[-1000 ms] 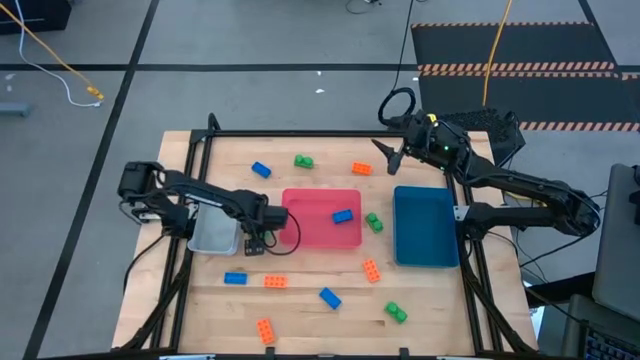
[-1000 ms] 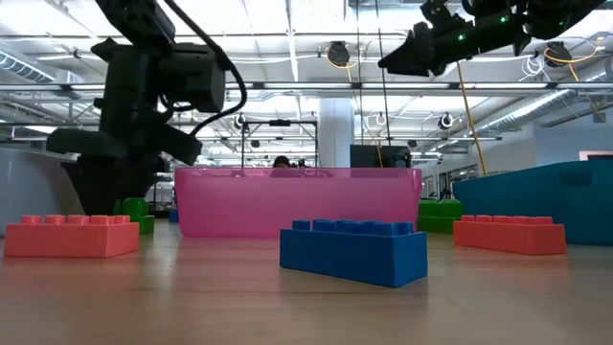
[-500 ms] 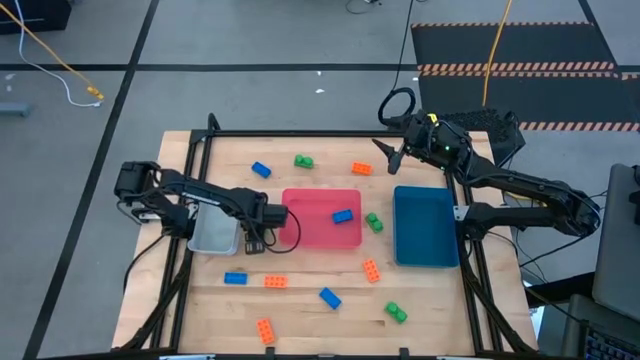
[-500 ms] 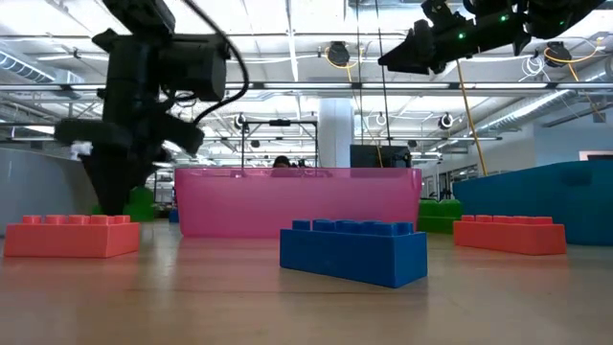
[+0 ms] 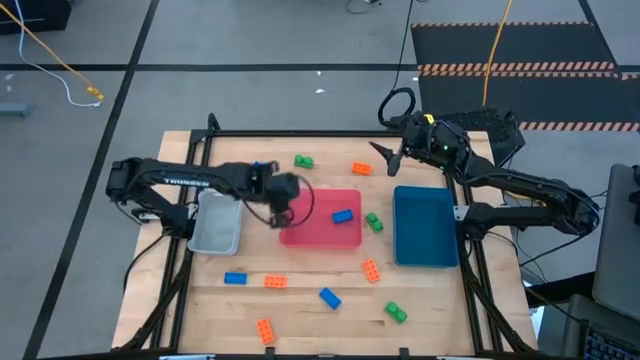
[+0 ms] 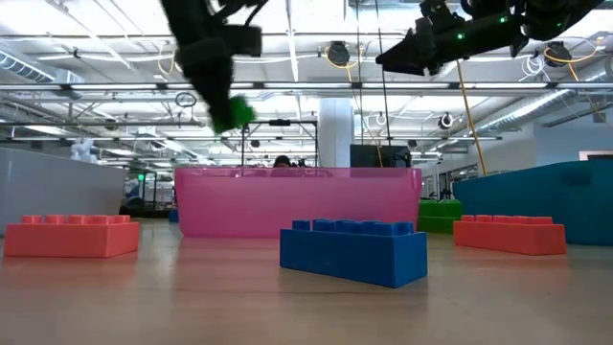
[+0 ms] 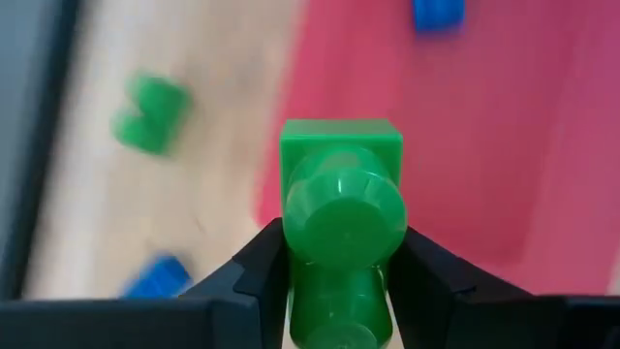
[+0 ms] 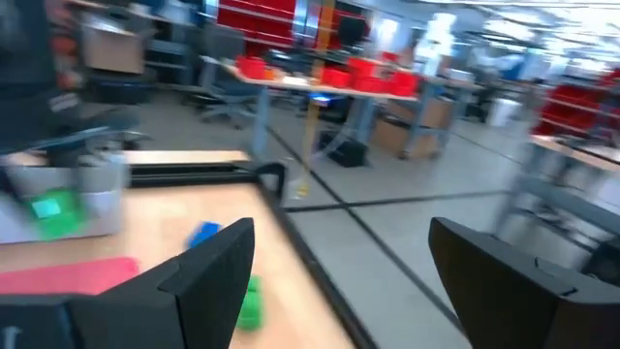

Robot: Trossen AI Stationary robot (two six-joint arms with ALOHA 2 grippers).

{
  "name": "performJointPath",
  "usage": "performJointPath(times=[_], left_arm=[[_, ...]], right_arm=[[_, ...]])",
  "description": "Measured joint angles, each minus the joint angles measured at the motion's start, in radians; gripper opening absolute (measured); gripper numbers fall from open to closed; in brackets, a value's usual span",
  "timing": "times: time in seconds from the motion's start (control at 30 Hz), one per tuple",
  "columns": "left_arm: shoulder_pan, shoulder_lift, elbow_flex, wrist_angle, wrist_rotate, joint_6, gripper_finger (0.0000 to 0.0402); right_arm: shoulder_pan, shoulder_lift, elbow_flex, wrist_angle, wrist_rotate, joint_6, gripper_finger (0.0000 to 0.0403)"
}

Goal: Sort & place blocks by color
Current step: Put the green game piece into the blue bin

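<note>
My left gripper is shut on a green block and hangs high over the left edge of the pink tray; the low view shows the green block well above the table. Inside that tray lies a blue block. Other blue, green and orange blocks lie flat on the table: green, orange, green, orange, blue. My right gripper waits open, raised near the table's far edge by the teal tray. My left gripper pinches the green block by two opposite sides between its fingers. The fingers come from above, pointing down. The block is lifted clear of the table, and a round stud on it faces the wrist camera.
A grey tray sits left of the pink one. Near the table's front lie more blocks: blue, orange, orange, green. A blue block lies by the left arm. A black frame rims the table.
My left gripper has risen from table height near the grey tray's right near corner and swung toward the table's far right, over the pink tray's left edge. The green block, down at the table before, has gone up with it and is lifted clear.
</note>
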Motion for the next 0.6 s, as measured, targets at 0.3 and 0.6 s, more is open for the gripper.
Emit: performJointPath(times=[0.3, 0.6], left_arm=[[0.063, -0.013, 0.034, 0.492, 0.01, 0.145, 0.0144], [0.064, 0.019, 0.034, 0.572, 0.108, 0.101, 0.0146]], right_arm=[[0.052, 0.105, 0.001, 0.169, -0.297, 0.082, 0.0302], [0.175, 0.261, 0.001, 0.438, -0.297, 0.103, 0.0302]])
